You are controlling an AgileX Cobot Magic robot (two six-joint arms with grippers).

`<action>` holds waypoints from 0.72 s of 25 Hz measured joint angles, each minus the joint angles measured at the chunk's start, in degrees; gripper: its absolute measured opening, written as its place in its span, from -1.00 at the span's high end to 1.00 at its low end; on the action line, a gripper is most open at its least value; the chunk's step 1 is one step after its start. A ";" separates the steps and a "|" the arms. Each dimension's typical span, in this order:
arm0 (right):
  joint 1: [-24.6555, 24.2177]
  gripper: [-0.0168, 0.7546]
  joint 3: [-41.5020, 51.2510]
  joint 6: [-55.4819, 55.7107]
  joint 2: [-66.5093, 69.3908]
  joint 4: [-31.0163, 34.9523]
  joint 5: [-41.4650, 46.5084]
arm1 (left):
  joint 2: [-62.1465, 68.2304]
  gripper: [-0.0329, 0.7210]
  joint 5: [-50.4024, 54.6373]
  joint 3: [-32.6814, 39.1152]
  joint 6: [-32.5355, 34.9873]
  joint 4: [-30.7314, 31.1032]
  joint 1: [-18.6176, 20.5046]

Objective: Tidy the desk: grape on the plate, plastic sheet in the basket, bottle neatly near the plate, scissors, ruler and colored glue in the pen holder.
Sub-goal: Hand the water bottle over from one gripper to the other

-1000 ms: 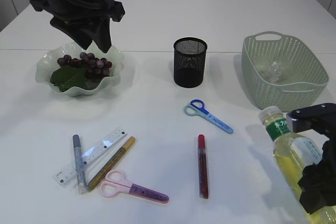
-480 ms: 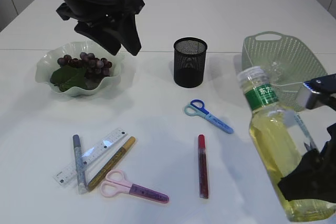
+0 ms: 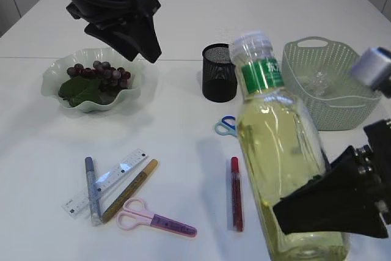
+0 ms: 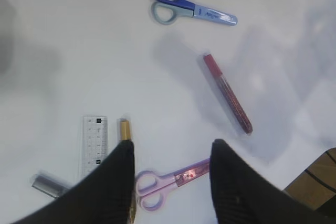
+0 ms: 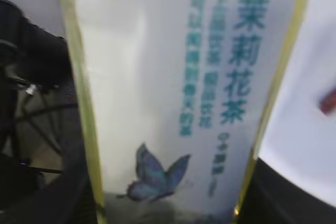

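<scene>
The right gripper (image 3: 333, 203) holds the bottle (image 3: 278, 151) off the bench (image 3: 183, 126), its black fingers (image 3: 317, 203) pinching the lower body. The bottle is clear plastic filled with pale yellow liquid, with a white ribbed cap and a green neck label; the right wrist view shows its white label with teal characters and a blue butterfly (image 5: 155, 177).

The left gripper (image 3: 137, 35) hangs above the bench beside the wavy pale-green plate (image 3: 55, 77), which holds the dark grape (image 3: 101, 73) bunch and green leaves. Its fingers (image 4: 115, 182) are spread with nothing between them.

The black mesh pen holder (image 3: 219, 77) stands mid-bench. The perforated green basket (image 3: 333, 90) holds a crumpled clear plastic sheet (image 3: 317, 82).

Lying flat on the bench are:
- the clear ruler (image 3: 107, 180)
- a silver glue pen (image 3: 90, 189)
- a gold glue pen (image 3: 129, 190)
- a red glitter glue pen (image 3: 235, 192)
- pink scissors (image 3: 156, 219)
- blue scissors (image 4: 191, 10)
</scene>
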 joint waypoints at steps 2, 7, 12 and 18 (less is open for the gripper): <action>0.00 -0.24 -1.05 -3.03 0.00 4.97 3.22 | 0.00 -0.01 0.00 0.00 1.03 -0.64 0.70; 0.00 -0.24 -5.84 -5.79 -0.15 11.44 4.67 | 0.00 -0.01 0.00 0.00 5.24 -6.89 3.82; 0.00 -0.24 -10.51 -6.76 -0.15 12.72 4.77 | 0.00 -0.01 -0.22 1.69 13.81 -16.49 7.00; 0.00 -0.24 -12.71 -8.09 -0.15 13.90 5.36 | 0.00 -0.01 -0.67 9.28 28.11 -29.38 10.91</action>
